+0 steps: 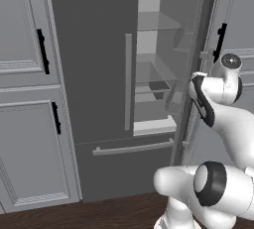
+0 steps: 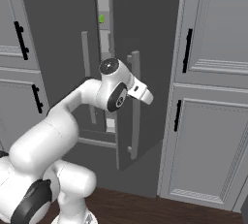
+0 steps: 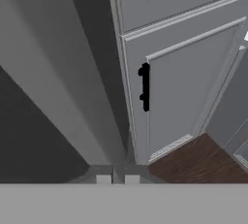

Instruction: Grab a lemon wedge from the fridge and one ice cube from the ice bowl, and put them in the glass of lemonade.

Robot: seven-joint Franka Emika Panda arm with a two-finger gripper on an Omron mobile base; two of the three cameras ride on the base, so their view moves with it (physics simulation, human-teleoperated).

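The dark grey fridge has its left door shut and its right door swung partly open, with glass shelves showing inside. Through the gap in the right base view, a tiny yellow-green lemon wedge sits high in the fridge. My arm reaches to the open door, by its long bar handle. My gripper is shut with the door's handle between its tips. The ice bowl and the glass of lemonade are out of view.
Panelled grey cabinets with black handles stand left and right of the fridge. The bottom drawer with its bar handle is shut. Dark wood floor runs along the front.
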